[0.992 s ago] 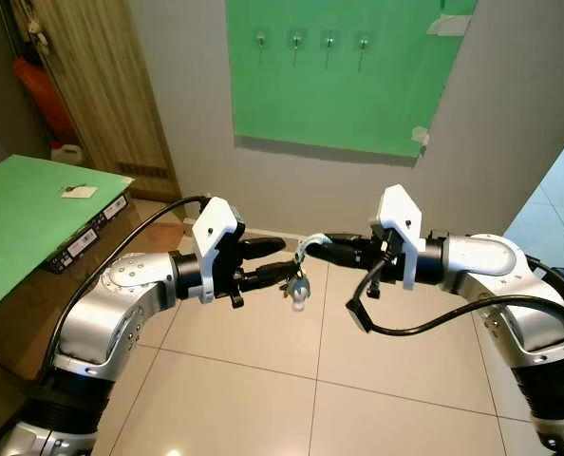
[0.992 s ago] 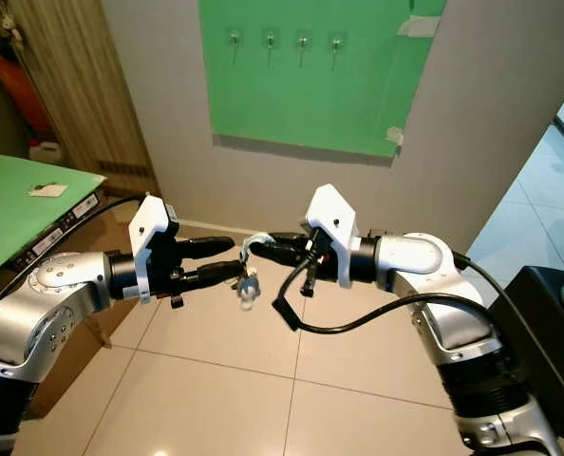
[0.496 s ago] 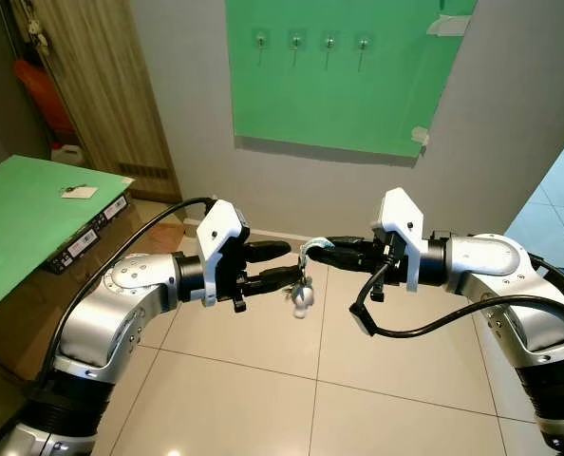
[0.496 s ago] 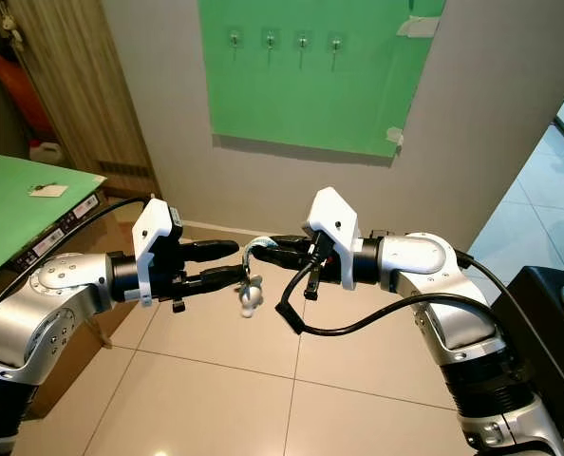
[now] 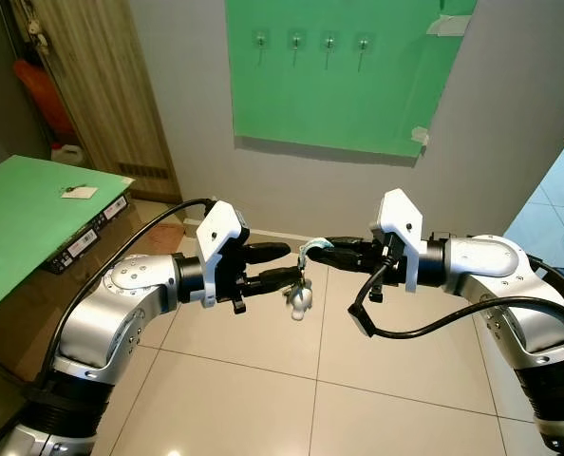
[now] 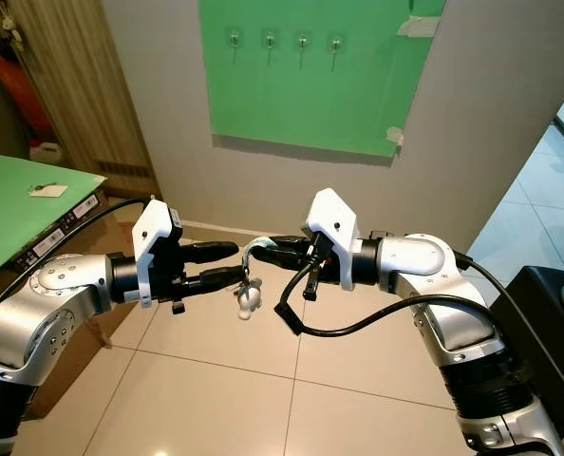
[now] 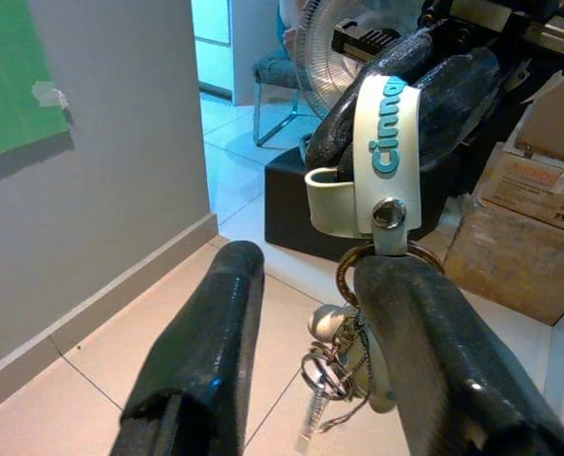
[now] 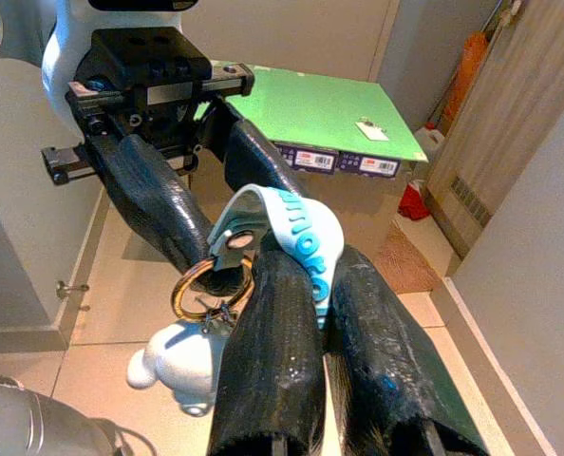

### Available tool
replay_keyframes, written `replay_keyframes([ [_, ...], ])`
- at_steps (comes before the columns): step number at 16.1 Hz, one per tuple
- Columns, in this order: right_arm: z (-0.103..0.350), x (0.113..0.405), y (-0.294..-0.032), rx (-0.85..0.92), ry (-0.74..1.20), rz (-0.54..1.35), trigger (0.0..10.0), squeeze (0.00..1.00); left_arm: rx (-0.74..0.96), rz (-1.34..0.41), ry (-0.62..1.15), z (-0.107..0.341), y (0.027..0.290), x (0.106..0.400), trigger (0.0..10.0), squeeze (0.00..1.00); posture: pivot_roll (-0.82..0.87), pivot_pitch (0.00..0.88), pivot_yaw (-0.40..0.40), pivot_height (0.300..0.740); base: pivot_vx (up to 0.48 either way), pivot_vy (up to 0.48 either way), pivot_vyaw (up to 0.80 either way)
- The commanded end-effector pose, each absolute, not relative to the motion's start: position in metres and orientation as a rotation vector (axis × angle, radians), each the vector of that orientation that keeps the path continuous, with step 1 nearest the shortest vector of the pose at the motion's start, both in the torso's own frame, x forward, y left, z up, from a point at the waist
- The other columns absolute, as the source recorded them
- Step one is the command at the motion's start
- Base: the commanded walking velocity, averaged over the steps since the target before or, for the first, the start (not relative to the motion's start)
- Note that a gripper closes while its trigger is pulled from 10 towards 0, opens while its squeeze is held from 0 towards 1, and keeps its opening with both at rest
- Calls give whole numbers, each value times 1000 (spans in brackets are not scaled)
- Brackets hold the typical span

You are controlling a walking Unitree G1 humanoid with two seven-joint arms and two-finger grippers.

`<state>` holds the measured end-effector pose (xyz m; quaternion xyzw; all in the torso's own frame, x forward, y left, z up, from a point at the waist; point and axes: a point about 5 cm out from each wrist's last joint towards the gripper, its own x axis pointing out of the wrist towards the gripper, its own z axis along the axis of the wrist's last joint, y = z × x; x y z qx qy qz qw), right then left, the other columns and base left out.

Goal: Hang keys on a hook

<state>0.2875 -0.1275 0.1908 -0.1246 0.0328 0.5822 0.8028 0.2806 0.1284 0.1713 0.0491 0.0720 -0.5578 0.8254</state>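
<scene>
On the grey wall (image 5: 187, 104), a green panel (image 5: 348, 85) carries 4 hooks (image 5: 310, 41).

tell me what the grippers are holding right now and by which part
The right gripper holds the keys by the pale strap, pinched between its fingers. The left gripper is open, one finger through or against the key ring, gripping nothing.
</scene>
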Motion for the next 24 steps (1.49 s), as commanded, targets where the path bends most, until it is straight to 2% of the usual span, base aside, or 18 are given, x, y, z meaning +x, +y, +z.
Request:
replay_keyframes([
  [1,197,284,-124,-268,40,1264,0,0,101,-1215,157,173,128,278,0,0,-115,0,50,740,0,0,0],
  [18,197,284,-122,-257,39,1266,0,0,49,-1312,155,171,122,268,0,0,-114,0,46,740,0,0,0],
  [22,191,285,-126,-304,57,1244,0,0,5,-1333,114,179,122,266,0,0,-115,0,47,740,0,0,0],
  [24,190,286,-127,-340,57,1223,0,0,-75,-1299,26,195,125,272,0,0,-116,0,48,740,0,0,0],
])
